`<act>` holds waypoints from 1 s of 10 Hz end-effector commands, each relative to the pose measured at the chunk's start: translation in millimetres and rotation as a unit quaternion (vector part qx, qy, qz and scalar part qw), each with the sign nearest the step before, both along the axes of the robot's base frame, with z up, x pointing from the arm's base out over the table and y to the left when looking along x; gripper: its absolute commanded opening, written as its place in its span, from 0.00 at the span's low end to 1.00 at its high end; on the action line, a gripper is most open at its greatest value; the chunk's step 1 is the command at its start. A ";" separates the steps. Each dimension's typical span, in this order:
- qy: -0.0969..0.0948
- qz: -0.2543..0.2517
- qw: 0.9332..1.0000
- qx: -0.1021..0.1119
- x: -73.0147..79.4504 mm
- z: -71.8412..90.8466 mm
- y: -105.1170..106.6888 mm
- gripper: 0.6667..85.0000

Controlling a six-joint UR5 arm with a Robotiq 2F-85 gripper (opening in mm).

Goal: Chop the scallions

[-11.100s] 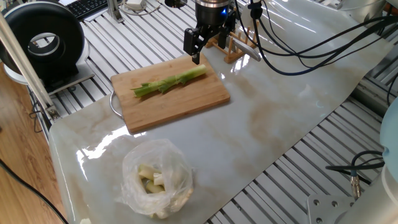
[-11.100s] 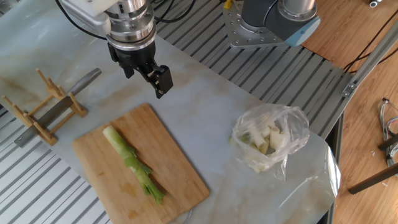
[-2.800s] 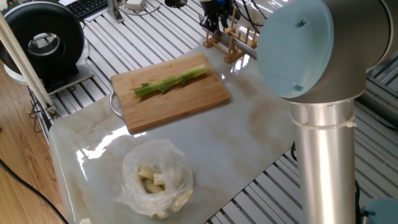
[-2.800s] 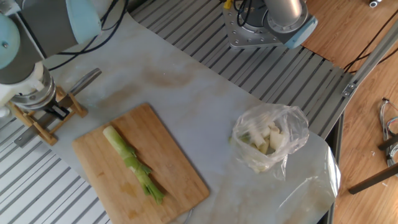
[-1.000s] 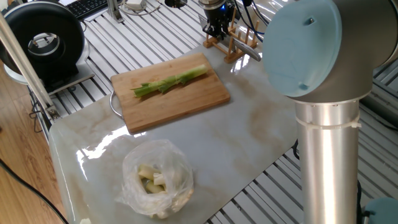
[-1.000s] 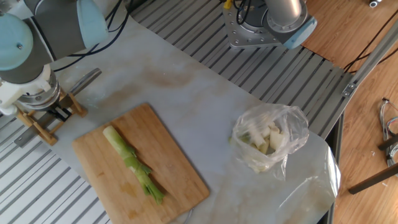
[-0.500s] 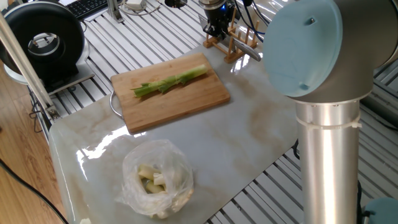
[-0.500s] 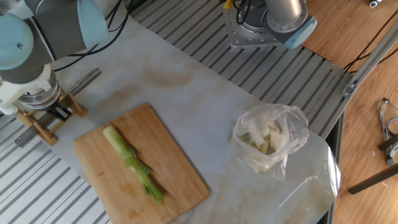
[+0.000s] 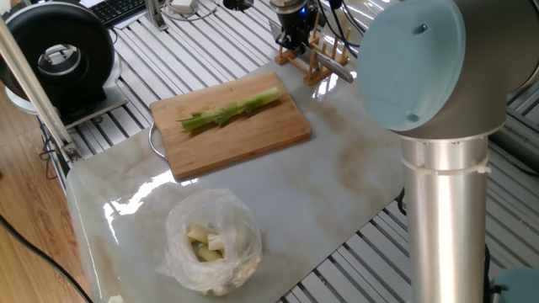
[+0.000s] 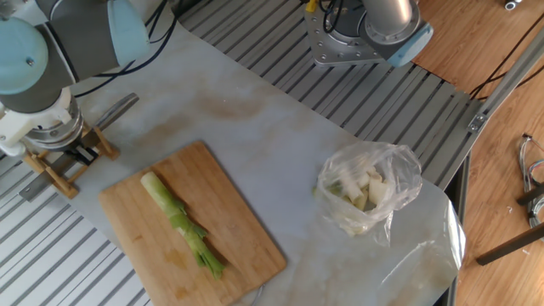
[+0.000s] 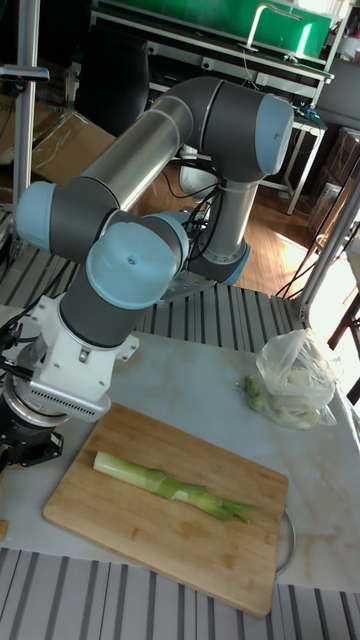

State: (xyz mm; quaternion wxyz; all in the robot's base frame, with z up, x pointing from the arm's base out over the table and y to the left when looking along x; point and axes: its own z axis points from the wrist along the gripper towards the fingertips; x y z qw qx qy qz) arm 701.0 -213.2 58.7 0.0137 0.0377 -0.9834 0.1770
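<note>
On the cutting board nearest the camera, the scallions lie whole, uncut. Behind, the gripper sits at the knife rack; jaw state unclear. Grab knife handle squarely, lift straight out.

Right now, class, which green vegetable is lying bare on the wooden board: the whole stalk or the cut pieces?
The whole scallions stalk lies bare and uncut on the cutting board. The pale cut pieces sit inside the clear plastic bag, off the board.

Marble-patterned table on slatted metal, wood floor beside.
</note>
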 end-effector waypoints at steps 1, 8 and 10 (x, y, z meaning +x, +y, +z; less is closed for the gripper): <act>-0.003 -0.002 1.000 0.005 0.4 -1.1 1.6 0.26; -0.004 -0.006 1.000 -0.005 0.3 0.1 1.9 0.25; -0.004 -0.007 1.000 -0.005 0.2 0.1 1.5 0.22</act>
